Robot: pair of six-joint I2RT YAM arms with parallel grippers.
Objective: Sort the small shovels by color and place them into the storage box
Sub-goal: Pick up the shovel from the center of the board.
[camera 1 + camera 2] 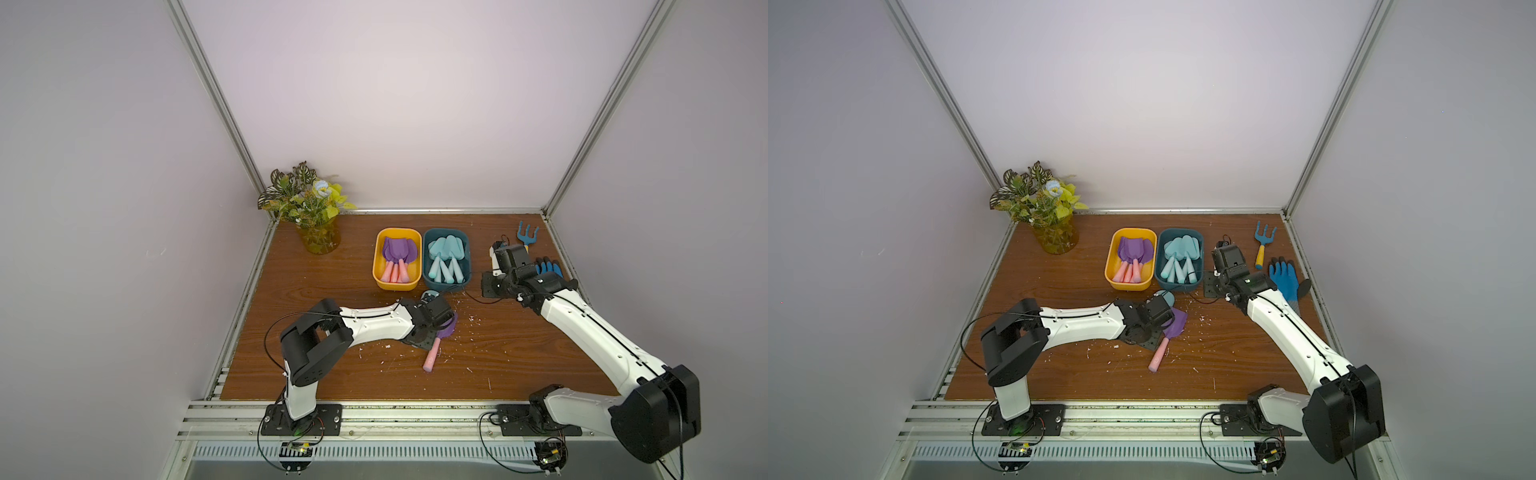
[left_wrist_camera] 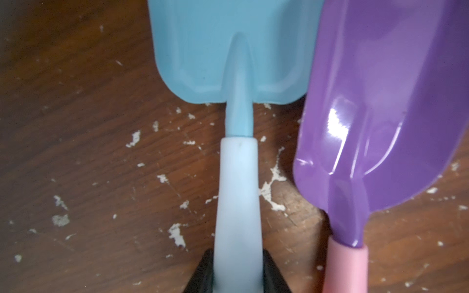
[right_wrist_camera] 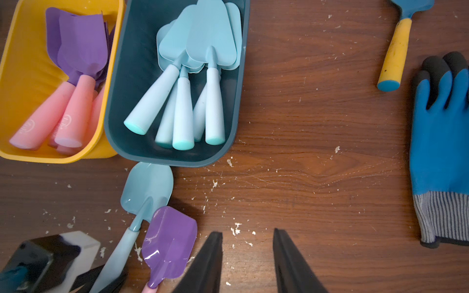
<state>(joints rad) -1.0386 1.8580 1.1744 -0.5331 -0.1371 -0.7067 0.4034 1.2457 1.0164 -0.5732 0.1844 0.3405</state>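
The wooden surface point(image 1: 519, 357) is flecked with white scraps. At its far middle two storage boxes sit side by side. The yellow box point(image 1: 379, 266) on the left holds purple shovels point(image 1: 397, 253). The teal box point(image 1: 467, 266) on the right holds light-blue shovels point(image 1: 445, 249). Just near of the boxes lie two loose ones, a light-blue shovel point(image 3: 147, 187) and, touching it on the right, a purple shovel point(image 1: 1177, 322). The left claw point(image 2: 237, 252) is clamped on the light-blue shovel's handle. The right claw point(image 3: 247, 253), just right of the teal box, has its fingers apart with nothing between them.
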